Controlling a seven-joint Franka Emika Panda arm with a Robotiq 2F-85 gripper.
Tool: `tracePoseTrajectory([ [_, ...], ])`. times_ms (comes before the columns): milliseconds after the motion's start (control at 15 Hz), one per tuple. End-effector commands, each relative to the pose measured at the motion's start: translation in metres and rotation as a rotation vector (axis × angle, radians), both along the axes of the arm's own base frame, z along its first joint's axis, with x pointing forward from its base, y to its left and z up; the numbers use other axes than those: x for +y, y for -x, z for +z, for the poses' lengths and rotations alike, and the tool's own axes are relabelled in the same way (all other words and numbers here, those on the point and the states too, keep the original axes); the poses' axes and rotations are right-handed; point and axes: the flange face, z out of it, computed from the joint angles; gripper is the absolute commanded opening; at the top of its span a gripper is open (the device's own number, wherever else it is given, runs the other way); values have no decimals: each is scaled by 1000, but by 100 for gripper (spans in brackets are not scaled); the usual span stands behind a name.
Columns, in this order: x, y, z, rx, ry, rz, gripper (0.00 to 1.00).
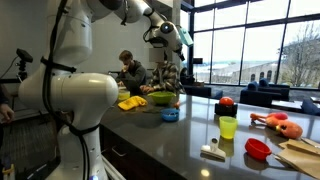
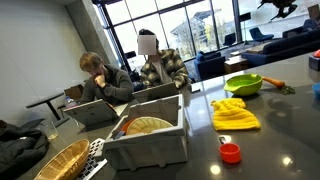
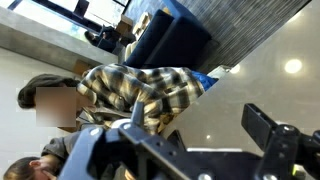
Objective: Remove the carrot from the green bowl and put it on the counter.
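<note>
The green bowl [image 1: 160,98] stands on the dark glossy counter [image 1: 190,135] at its far end, and it also shows in the other exterior view [image 2: 243,84]. The carrot shows only as a tiny orange spot at the bowl's rim [image 1: 148,93] in one exterior view; in the other it lies plainly beside the bowl. My gripper [image 1: 167,40] hangs high above the bowl, well apart from it, and is a dark shape at the top edge [image 2: 275,8]. In the wrist view its fingers [image 3: 195,130] are spread with nothing between them, over the counter's sheen.
A yellow cloth [image 1: 131,102] lies beside the bowl. A small blue bowl [image 1: 170,115], red ball [image 1: 226,101], yellow-green cup [image 1: 228,127], red dish [image 1: 258,148], orange-red toy [image 1: 280,124] and folded brown paper [image 1: 300,155] stand nearer. A grey bin [image 2: 150,135] and a wicker basket [image 2: 60,160] stand at one end. People sit behind the counter.
</note>
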Motion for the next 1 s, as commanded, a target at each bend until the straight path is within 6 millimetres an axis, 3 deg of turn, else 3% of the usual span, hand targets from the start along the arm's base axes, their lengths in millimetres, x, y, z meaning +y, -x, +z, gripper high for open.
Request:
tracePoseTrajectory([
  [0, -2, 15, -6, 28, -182, -48, 100],
  [400, 21, 31, -8, 72, -440, -196, 100],
  [467, 17, 22, -18, 70, -373, -155, 100],
  [933, 23, 25, -17, 76, -406, -181, 100],
])
